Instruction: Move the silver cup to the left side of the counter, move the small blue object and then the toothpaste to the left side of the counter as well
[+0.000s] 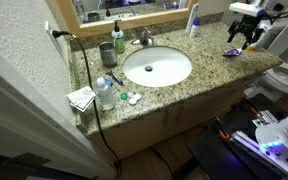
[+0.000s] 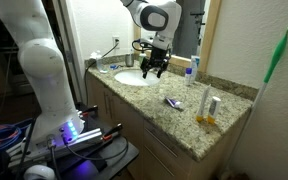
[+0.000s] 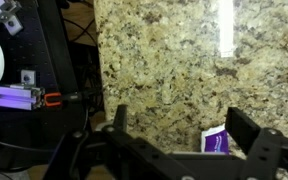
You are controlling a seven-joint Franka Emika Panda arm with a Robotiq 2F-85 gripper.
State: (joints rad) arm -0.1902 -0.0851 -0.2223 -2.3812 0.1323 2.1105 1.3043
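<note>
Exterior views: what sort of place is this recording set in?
A bathroom, probably in a home: a speckled granite counter with an oval white sink, a mirror behind it, and what looks like a toilet beside the vanity.

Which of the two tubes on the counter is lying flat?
The short blue-purple toothpaste lies flat, near the gripper; the tall white tube with the blue top stands upright.

Your desk looks like speckled granite, polished, with a glare streak. You see the sink smooth, glossy white ceramic; faucet bright metal; silver cup dull grey metal; toothpaste slick purple plastic; hand matt black.
</note>
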